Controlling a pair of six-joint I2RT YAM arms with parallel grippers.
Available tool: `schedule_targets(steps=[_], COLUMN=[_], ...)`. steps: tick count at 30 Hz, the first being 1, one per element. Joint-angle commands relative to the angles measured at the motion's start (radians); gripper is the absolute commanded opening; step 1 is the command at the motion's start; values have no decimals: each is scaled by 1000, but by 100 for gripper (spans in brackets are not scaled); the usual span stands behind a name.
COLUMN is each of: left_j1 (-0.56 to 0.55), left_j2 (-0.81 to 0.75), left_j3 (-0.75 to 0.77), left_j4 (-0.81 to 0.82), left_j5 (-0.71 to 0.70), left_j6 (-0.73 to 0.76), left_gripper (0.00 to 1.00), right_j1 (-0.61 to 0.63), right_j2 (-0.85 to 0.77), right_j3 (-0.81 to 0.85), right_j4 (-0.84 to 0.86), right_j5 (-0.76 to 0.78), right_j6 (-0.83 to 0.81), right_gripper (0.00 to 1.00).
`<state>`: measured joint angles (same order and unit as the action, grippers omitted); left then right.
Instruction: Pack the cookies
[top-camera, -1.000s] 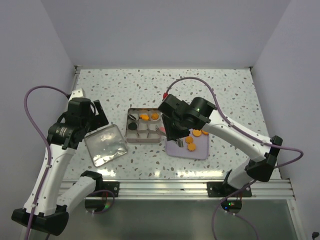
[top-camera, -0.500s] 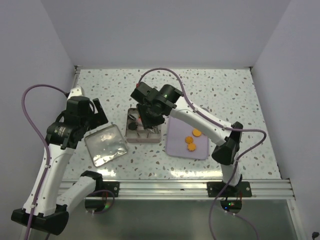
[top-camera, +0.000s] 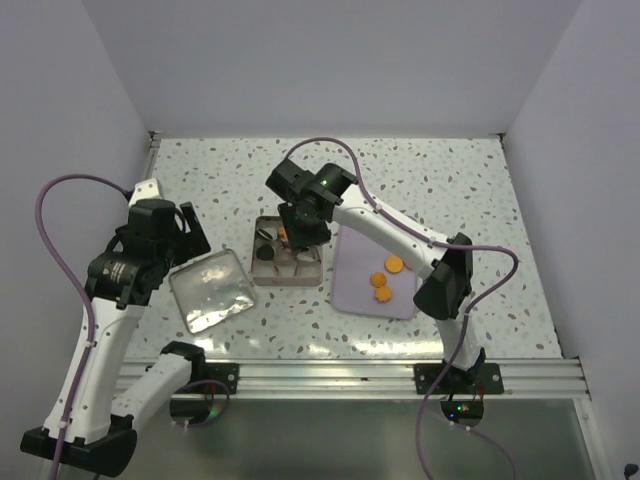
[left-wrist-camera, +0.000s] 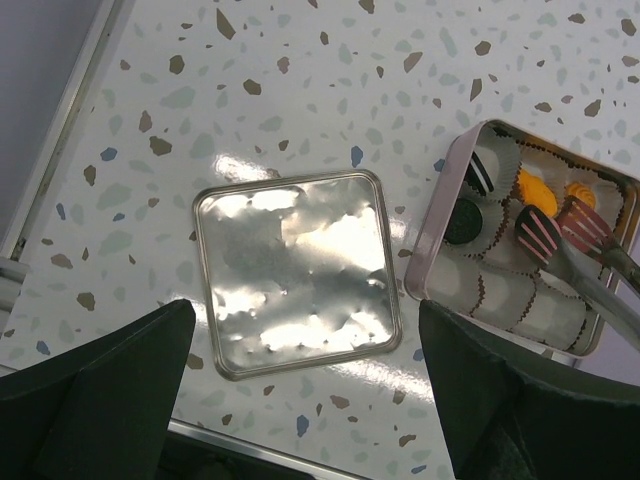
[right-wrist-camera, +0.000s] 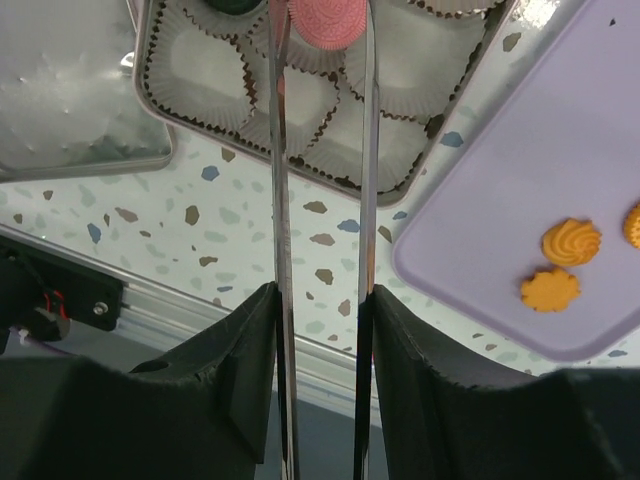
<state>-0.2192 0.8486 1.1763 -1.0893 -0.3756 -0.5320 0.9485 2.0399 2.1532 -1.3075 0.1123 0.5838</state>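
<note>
My right gripper is shut on metal tongs, which reach over the square tin. A pink cookie sits between the tong tips above a white paper cup; I cannot tell if it is gripped or resting. In the left wrist view the tin holds two black cookies and two orange ones, with the pink tong tips beside them. Four orange cookies lie on the purple tray. My left gripper is open above the lid.
The shiny tin lid lies flat left of the tin. The purple tray lies right of the tin. Several paper cups in the tin hold nothing. The metal rail runs along the near table edge.
My right arm swung left from the purple tray to over the tin, taking the tongs with it. The left arm shifted only slightly.
</note>
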Motion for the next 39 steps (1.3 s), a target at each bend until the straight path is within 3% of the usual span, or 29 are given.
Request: schedule_targets(steps=[1, 20, 34, 39], left_j1=[-3, -3, -3, -3], left_j2=[1, 55, 52, 58], left_j3=[31, 43, 36, 42], left_j4=[-3, 35, 34, 34], left_j5=[-26, -20, -8, -8], left_j6=[17, 32, 21, 23], left_gripper=[100, 100, 100, 100], right_j1=[-17, -19, -19, -19], right_j2=[11, 2, -58, -70], right_j3=[8, 45, -59, -81], right_j4=[42, 53, 88, 88], right_j5=[-16, -66, -77, -72], right_j6=[-36, -33, -27, -18], right_gripper=[43, 44, 44, 49])
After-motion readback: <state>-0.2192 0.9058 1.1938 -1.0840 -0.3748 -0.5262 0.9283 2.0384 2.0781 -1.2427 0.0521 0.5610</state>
